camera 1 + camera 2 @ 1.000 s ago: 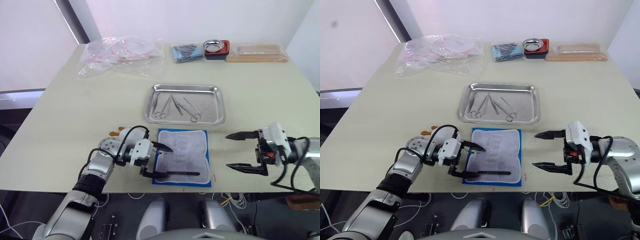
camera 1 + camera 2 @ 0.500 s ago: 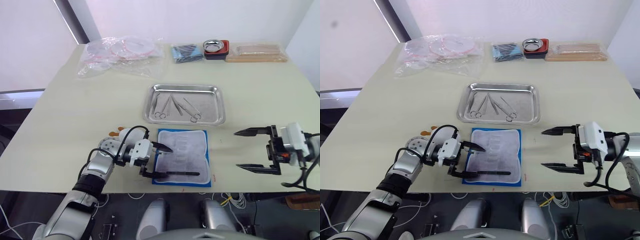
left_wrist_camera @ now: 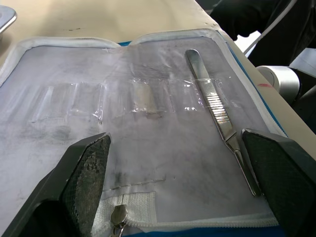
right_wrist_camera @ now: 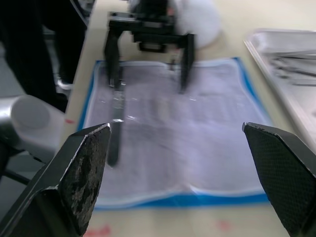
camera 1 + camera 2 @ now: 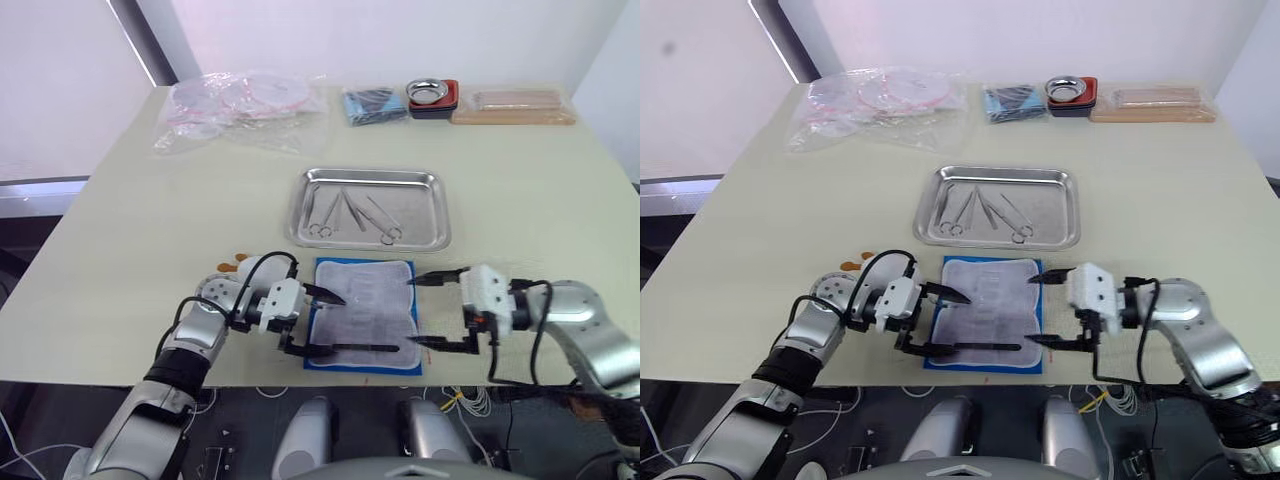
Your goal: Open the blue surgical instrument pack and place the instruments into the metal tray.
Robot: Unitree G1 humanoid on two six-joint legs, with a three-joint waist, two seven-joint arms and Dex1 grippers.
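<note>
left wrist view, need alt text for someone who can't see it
One silver instrument lies in the opened blue surgical instrument pack, tucked under a clear strap on its pale lining, between the left gripper's wide-open black fingers.

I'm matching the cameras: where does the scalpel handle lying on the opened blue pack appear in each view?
Left eye view: scalpel handle along the near edge of the blue surgical instrument pack.
Right eye view: same place.
Left wrist view: slanting beside the zipper edge.
Right wrist view: on the lining near a blue edge.
Shared landmark: the pack's pale lining.
</note>
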